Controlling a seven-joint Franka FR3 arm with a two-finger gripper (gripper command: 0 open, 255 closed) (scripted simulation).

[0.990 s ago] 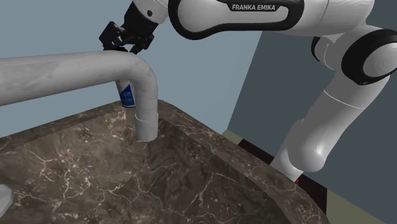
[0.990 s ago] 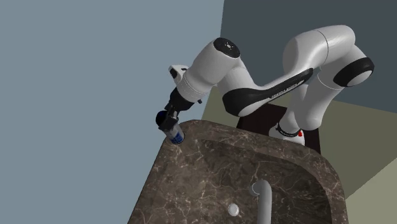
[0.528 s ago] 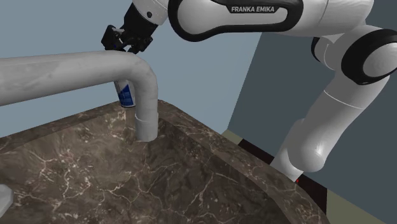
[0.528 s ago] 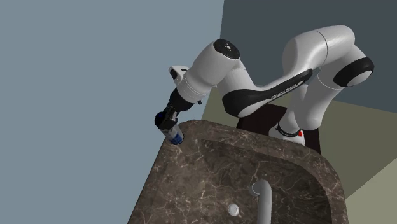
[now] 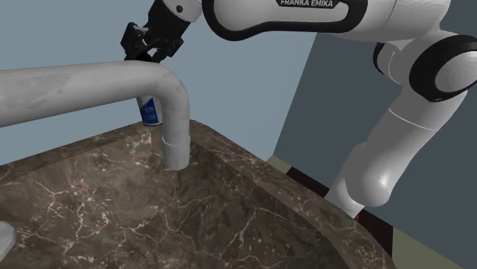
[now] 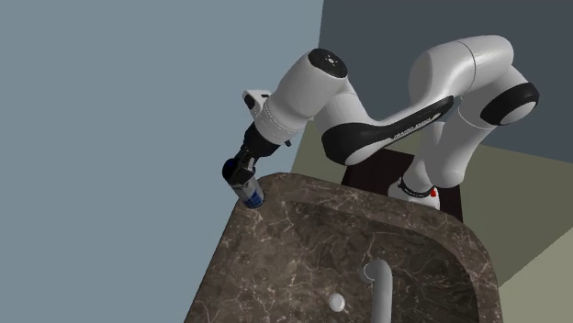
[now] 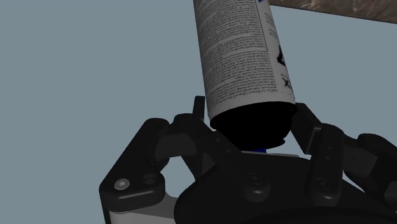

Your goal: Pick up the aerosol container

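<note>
A dark marble counter (image 5: 229, 206) stands before a grey-blue wall (image 6: 110, 110). At its far corner the gripper (image 7: 253, 118) pinches the can (image 7: 242, 51) by its black cap. The grasp seems done. The can is low beside the counter's edge, so I judge it needs lifting clear.

Tap (image 5: 92, 80): grey pipe entering from nine o'clock, bending down onto the counter.
Counter (image 5: 153, 206): dark brown marble with pale veins.
Spray can (image 5: 150, 111): white and blue, behind the tap's bend at its eight o'clock; top hidden by the pipe.
Gripper (image 5: 149, 53): black, at twelve o'clock of the can, pointing down.
Arm (image 5: 397, 145): white, dark joints, rising from five o'clock, reaching to eleven.
</note>
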